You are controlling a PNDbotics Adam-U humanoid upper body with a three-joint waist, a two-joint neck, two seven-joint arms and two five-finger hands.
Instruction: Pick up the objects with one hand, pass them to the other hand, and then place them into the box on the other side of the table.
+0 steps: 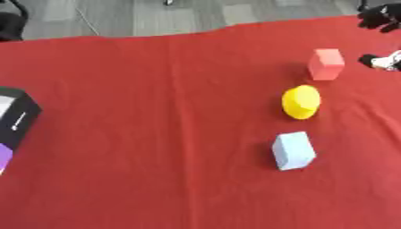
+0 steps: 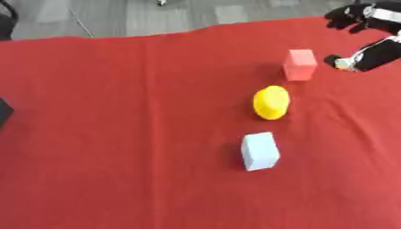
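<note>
Red block [image 2: 300, 65] stood on the red tablecloth [image 2: 141, 134], just left of the right hand's [image 2: 368, 27] spread, empty fingers [image 2: 344, 20]. Yellow rounded object [image 2: 271, 102] and pale blue block [image 2: 260, 151] lay nearer. Black box [image 1: 15, 117] sat far left.

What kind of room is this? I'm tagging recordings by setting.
Probably a lab or office test setup: a table under a red cloth, three plain objects laid in a row, such as the yellow one, and grey flooring beyond.
</note>
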